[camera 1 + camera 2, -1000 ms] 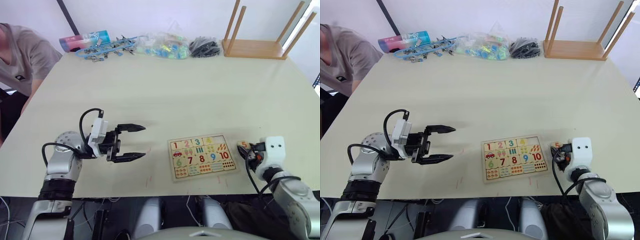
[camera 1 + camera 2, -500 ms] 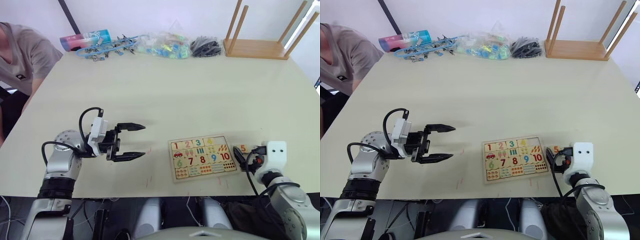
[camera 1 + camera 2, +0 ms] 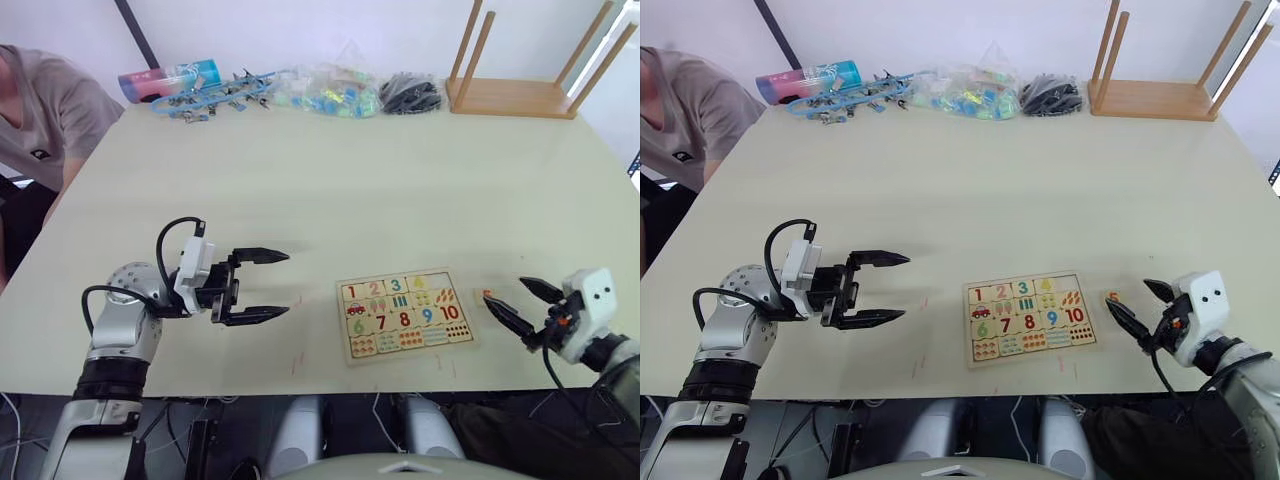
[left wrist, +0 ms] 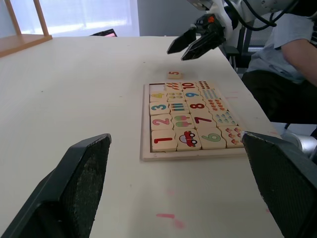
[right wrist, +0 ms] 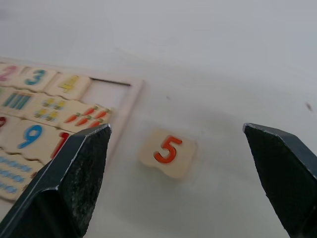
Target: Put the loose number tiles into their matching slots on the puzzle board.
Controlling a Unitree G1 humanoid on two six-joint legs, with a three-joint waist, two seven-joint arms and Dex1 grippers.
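The puzzle board [image 3: 404,342] lies near the table's front edge, with tiles 1 to 4 in its top row and digits 6 to 10 below. Its fifth top slot [image 5: 106,92] is empty. A loose tile with an orange 5 [image 5: 168,151] lies flat on the table just right of the board, also seen as the 5 tile [image 3: 1112,296]. My right gripper [image 3: 1127,293] hovers open right beside that tile, holding nothing. My left gripper [image 3: 288,282] stands open and empty over bare table to the left of the board.
A wooden stool [image 3: 520,92] stands upside down at the back right. Bags of small parts [image 3: 330,92], a dark bundle [image 3: 410,94] and a blue cylinder [image 3: 170,78] line the far edge. A person [image 3: 40,110] sits at the table's left.
My right gripper has drawn back to the right from the 5 tile and its fingers have spread wide. The tile stays on the table. The left arm has not moved.
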